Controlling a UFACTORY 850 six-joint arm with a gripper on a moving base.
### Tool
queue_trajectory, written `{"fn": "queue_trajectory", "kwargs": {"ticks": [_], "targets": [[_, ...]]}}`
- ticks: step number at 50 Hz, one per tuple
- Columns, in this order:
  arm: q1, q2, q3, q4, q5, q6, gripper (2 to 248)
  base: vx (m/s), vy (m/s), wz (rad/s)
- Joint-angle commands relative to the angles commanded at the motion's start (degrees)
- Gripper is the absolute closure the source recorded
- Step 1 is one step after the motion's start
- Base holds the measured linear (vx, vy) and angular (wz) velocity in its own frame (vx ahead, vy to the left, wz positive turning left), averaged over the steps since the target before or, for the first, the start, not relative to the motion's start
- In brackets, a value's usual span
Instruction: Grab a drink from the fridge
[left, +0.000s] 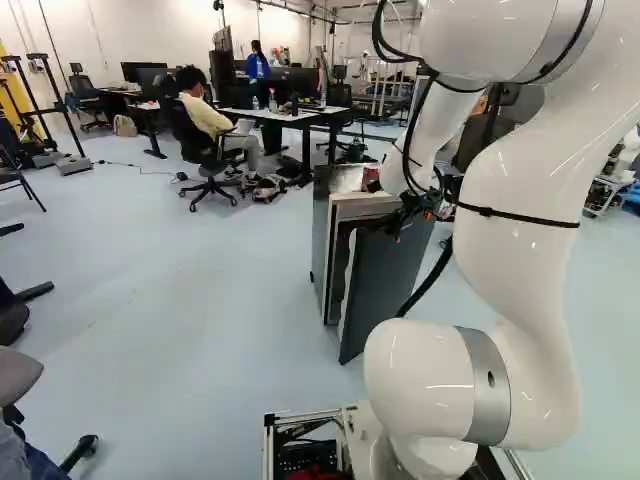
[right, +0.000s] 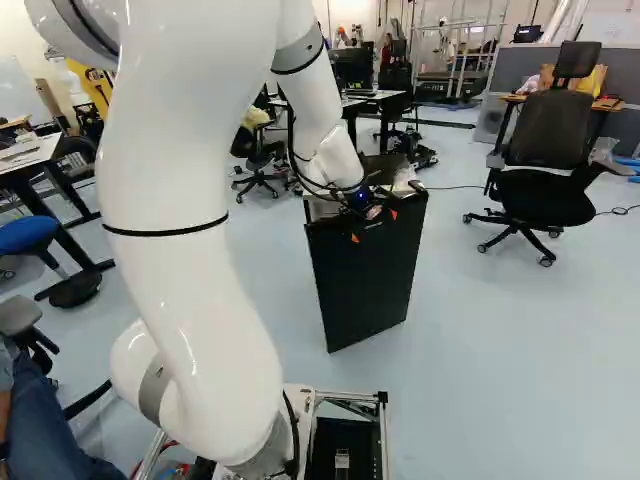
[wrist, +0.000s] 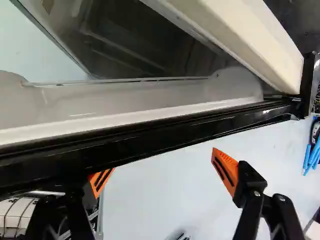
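In the right base view my gripper (right: 373, 226) is at the top edge of the dark fridge door (right: 365, 285), its orange tips showing against the outer face. The door stands partly open from the fridge body (left: 322, 240) in the left base view. Seen from the wrist, the gripper (wrist: 162, 172) is open, its two fingers wide apart. One orange pad (wrist: 102, 181) is partly covered by the door's black edge (wrist: 150, 145); the other finger stands outside the door. Beyond that edge are the door's pale inner lining (wrist: 140, 97) and the cream front frame (wrist: 245, 37). No drink can be made out inside.
Things lie on the fridge top (left: 345, 178), one of them red. Behind the fridge, a person sits in an office chair (left: 195, 140) at a desk (left: 285, 115). A black office chair (right: 547, 165) stands to the fridge's right in the right base view.
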Motion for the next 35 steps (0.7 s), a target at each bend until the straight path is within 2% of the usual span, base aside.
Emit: {"fn": "queue_trajectory", "kwargs": {"ticks": [35], "targets": [[2.06,-2.22,-2.88,9.56,-1.41,0.0,3,0.0,0.0,0.0]]}}
